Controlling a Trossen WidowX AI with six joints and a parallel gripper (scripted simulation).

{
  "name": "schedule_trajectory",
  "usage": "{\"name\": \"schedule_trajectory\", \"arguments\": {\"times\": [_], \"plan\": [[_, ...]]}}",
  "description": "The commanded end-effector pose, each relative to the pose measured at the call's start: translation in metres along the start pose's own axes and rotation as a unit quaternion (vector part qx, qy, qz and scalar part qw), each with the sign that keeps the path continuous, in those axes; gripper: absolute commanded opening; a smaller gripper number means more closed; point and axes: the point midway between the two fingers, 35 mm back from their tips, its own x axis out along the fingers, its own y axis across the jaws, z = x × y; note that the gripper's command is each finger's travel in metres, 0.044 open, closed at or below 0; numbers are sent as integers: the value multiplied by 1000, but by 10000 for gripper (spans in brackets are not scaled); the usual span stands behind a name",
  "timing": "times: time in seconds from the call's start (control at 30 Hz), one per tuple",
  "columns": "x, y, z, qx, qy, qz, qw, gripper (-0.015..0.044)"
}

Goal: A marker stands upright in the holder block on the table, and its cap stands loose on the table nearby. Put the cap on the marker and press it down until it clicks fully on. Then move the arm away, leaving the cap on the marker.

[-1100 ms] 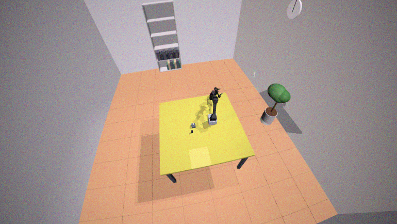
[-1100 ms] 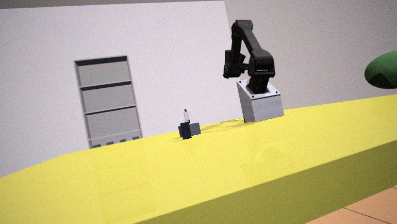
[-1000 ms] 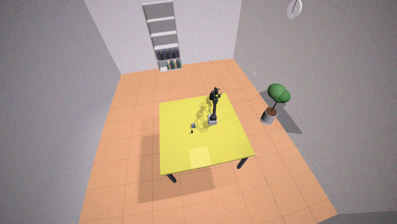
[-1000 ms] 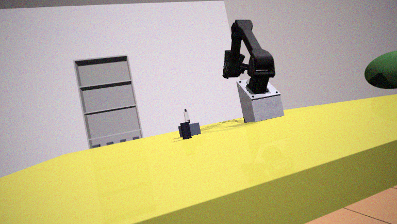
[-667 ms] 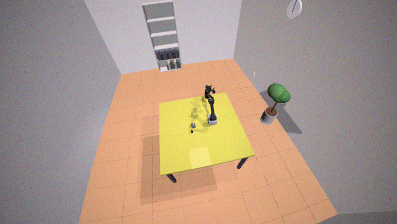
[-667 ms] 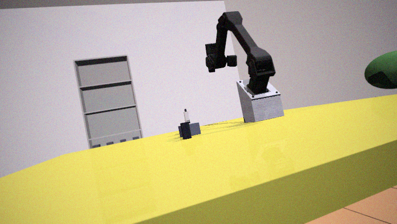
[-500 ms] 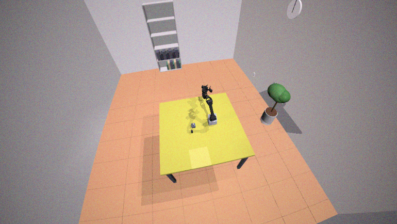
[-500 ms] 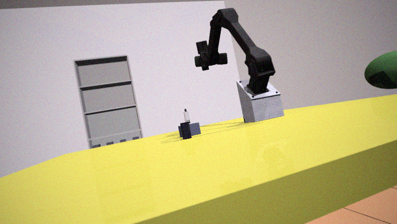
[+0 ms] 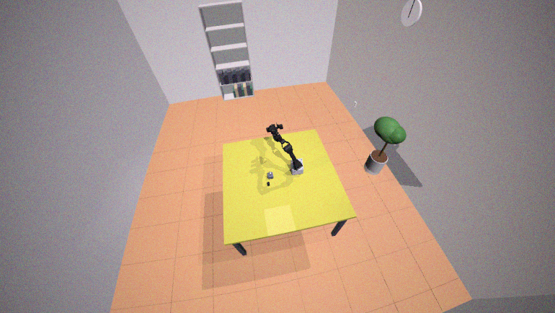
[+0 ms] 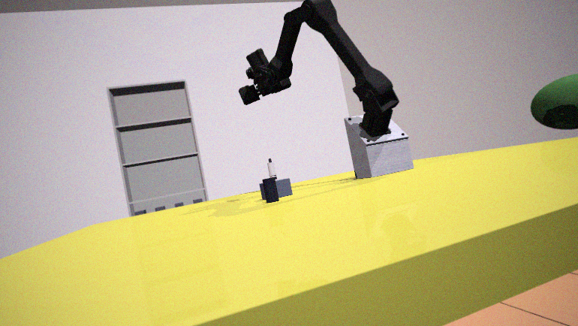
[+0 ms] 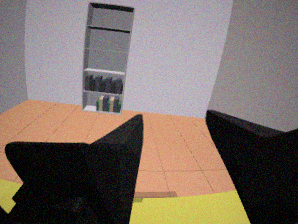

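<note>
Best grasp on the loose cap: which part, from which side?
Take the cap around its upright side walls, near mid-height, coming straight down from above. It stands on end on the table, apart from the holder block, so its sides look free. The gripper is half-open and empty, high above.

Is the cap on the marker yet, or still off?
Off. The cap stands on the table in front of the holder block, and the marker tip is bare. The gripper hangs high above, empty.
</note>
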Motion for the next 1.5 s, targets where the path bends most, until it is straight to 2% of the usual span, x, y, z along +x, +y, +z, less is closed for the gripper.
{"name": "schedule_trajectory", "arguments": {"times": [0.0, 0.3, 0.57, 0.83, 1.13, 1.2, 1.37, 1.47], "plan": [[-31, 50, 2, -33, 28, 79, 996, 236], [-145, 159, -27, -132, 130, 268, 945, 236], [-269, 207, -69, -211, 232, 395, 863, 236], [-401, 207, -119, -274, 364, 472, 755, 236], [-545, 157, -161, -325, 516, 496, 619, 236], [-564, 146, -165, -331, 537, 494, 599, 236], [-572, 154, -163, -331, 539, 493, 597, 236], [-573, 160, -186, -331, 539, 494, 597, 236]]}}
